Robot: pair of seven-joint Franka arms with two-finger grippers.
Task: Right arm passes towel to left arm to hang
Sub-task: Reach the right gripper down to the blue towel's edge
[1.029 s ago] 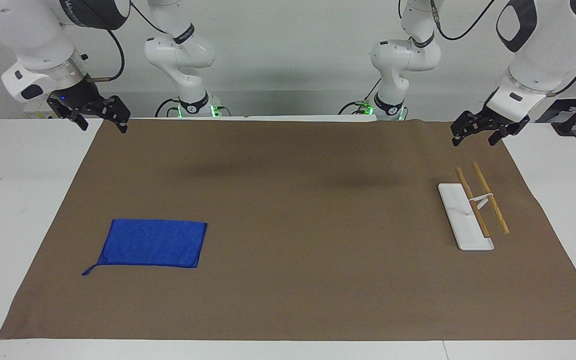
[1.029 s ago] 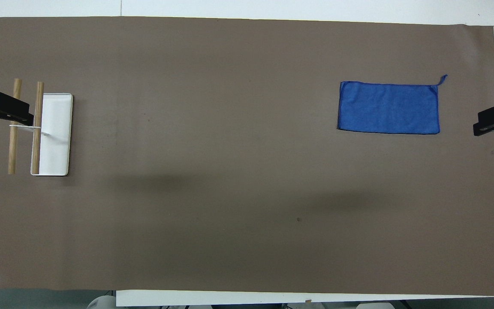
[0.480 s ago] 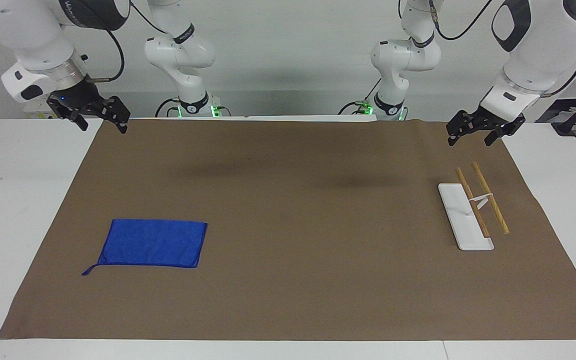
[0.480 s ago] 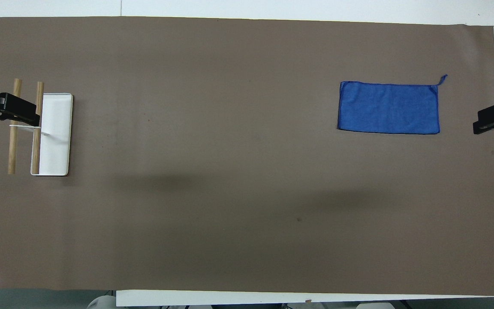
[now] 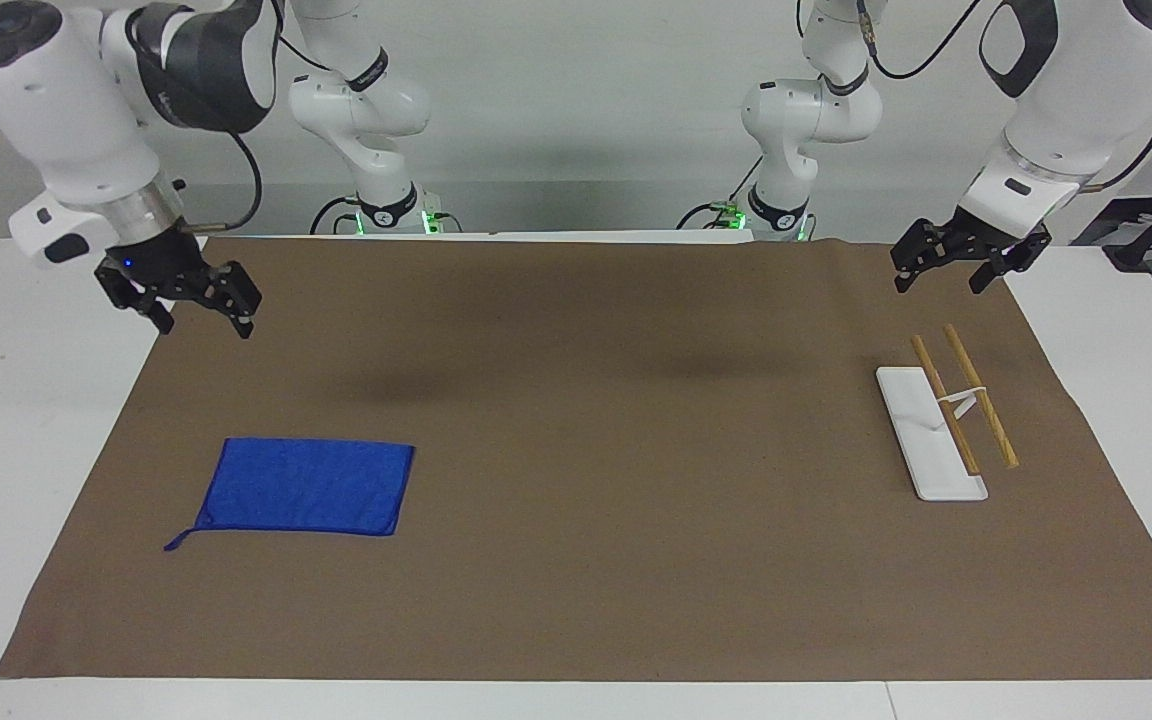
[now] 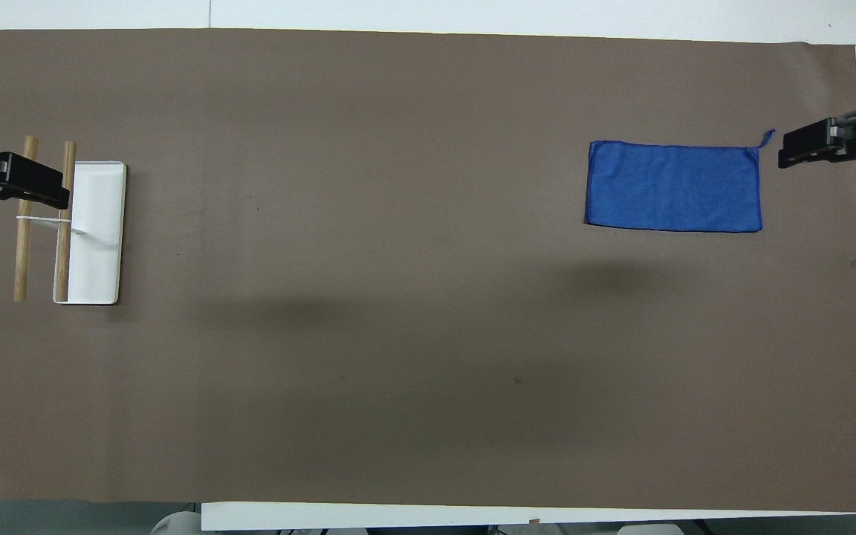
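right tool [image 5: 204,322] fingers apart, empty, over mat edge | towel [image 5: 304,486] bright blue, flat, corner loop out

One blue towel [image 5: 306,487], one white tray [image 5: 929,433], two wooden rods [image 5: 979,409], two arms [image 5: 86,110], one brown mat [image 5: 596,560].

both tools, right [image 5: 204,320] and left [image 5: 941,277], airborne, fingers spread

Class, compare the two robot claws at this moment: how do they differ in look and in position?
The right claw has a small blue wrist light; the left claw has none. The right claw hangs lower, above the brown mat near the blue towel; the left claw is up above the wooden rack. Both are black, open and empty.
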